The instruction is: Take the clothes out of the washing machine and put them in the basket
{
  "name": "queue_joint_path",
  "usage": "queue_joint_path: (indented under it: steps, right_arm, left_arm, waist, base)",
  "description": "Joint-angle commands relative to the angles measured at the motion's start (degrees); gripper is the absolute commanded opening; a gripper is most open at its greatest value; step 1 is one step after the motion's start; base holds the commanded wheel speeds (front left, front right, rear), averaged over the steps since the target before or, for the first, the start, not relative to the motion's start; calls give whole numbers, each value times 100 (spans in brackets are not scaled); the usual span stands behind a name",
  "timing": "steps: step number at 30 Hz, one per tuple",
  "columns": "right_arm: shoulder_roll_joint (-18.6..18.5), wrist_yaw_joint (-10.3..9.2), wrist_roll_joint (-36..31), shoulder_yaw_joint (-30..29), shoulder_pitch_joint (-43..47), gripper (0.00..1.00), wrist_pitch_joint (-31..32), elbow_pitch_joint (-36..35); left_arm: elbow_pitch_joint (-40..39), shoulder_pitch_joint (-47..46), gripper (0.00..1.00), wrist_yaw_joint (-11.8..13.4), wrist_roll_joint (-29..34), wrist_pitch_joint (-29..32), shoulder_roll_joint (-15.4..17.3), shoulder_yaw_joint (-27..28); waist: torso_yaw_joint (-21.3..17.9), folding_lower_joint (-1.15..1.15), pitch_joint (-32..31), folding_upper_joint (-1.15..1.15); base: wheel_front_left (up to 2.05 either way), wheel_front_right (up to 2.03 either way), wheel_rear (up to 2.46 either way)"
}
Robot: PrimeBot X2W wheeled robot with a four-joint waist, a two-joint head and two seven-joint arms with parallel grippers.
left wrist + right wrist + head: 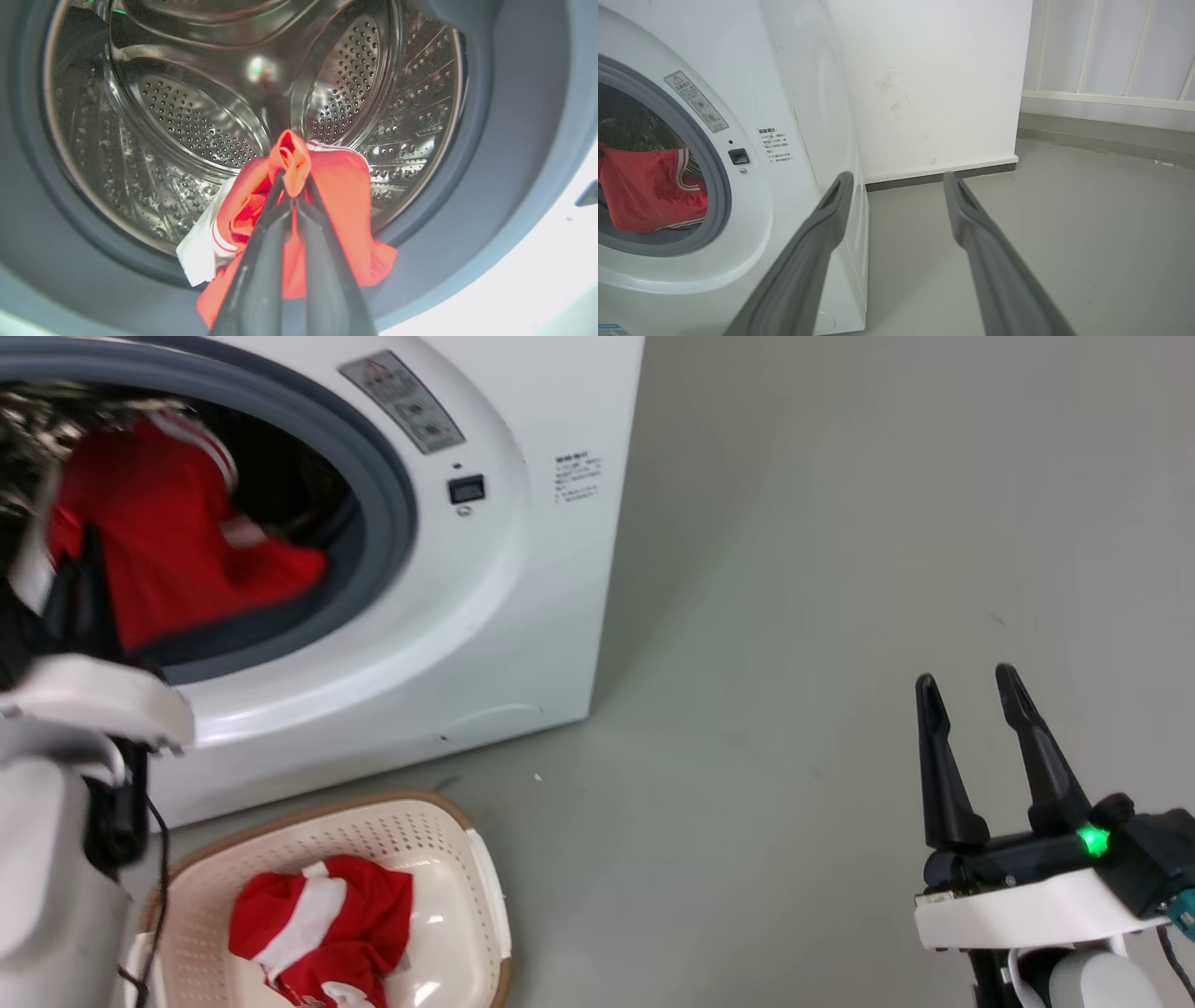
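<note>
At 10 o'clock of the head view: washing machine (523, 579), white, front-loading, its opening framed by a grey rubber ring (385, 476).

Within the opening: red garment (159, 551) with white trim, hanging across the mouth, its lower edge lying over the ring.

Left wrist view: left gripper (292, 184), both dark fingers pressed together and pinching a fold at the top of that red garment. The cloth hangs down on both sides of the fingers, with the white-striped part at 7 o'clock. Behind it: perforated steel drum (187, 126).

At 7 o'clock of the head view: basket (392, 821), cream plastic with a brown rim, standing on the floor (794, 616) just in front of the washer. Contents: second red garment (327, 924) with broad white stripes, crumpled, lying toward the basket's left half.

At 4 o'clock of the head view: right gripper (966, 681), fingers spread apart and holding nothing, over the floor and well apart from washer and basket. A green light (1092, 841) is lit at its base.

Right wrist view: these fingers parted, with the washer at 9 o'clock and a white wall (934, 70) at 12 o'clock.
</note>
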Motion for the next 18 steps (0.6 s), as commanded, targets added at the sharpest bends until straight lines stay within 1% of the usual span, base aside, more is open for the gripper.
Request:
queue_joint_path:
  steps: [1,6,13,18]
  right_arm:
    - [-2,-2,-22,-30,110,100,27,9]
    - [-2,-2,-139,-110,261,100,189,-101]
    - [-1,-2,-262,-202,473,100,432,-320]
    - [0,-2,-307,-249,559,100,556,-461]
  left_arm:
    - [-153,190,0,54,2,-39,-31,12]
    - [-1077,1156,0,334,-25,36,-178,-52]
    - [-2311,2352,0,750,-49,230,-405,-201]
    - [-2810,3062,0,910,-116,438,-594,-447]
  waist:
    - [274,1,-349,0]
    - [511,1,-654,0]
    - [855,1,-913,0]
    - [1058,1,-976,0]
  base:
    - [0,0,0]
    - [0,0,0]
    - [0,0,0]
    - [0,0,0]
